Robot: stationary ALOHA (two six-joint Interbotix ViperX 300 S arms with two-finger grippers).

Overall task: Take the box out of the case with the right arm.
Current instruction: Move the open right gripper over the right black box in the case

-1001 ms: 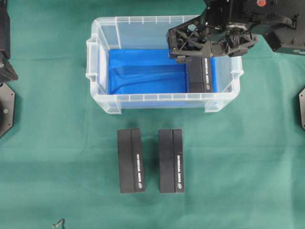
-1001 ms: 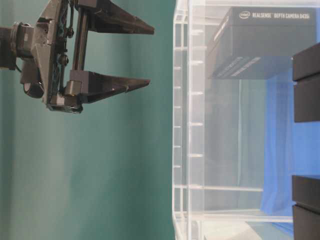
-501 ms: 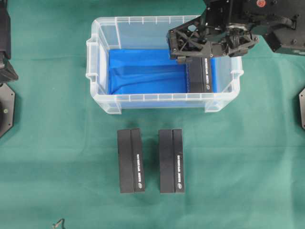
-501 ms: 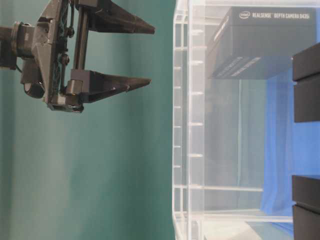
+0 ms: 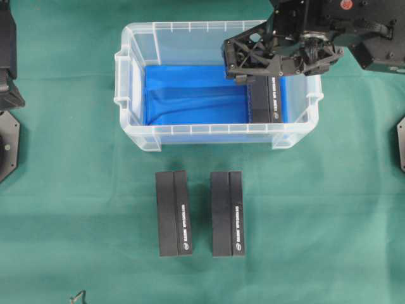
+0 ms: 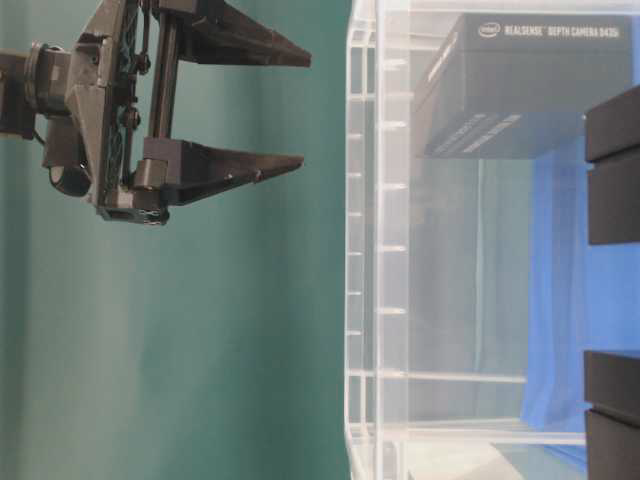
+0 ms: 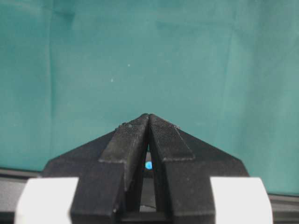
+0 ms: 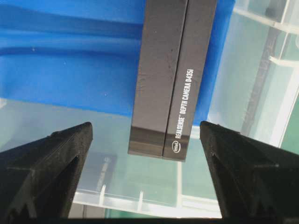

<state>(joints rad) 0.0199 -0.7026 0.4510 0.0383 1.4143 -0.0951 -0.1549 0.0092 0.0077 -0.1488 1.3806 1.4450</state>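
Overhead: clear case [image 5: 130,69] at 12 o'clock on green cloth [image 5: 76,190], blue lining inside. Black box [image 5: 266,101] lies on lining at case's 3 o'clock side, long axis running 12 to 6. Right gripper [image 5: 253,60] hovers over box's 12 o'clock end, jaws spread wide, not touching it; wrist view shows box [image 8: 173,79] between fingertips [image 8: 51,158], apart from both. Two more black boxes [image 5: 174,213] lie side by side at 6 o'clock, outside case. Left gripper [image 7: 148,116] pressed together over bare cloth.
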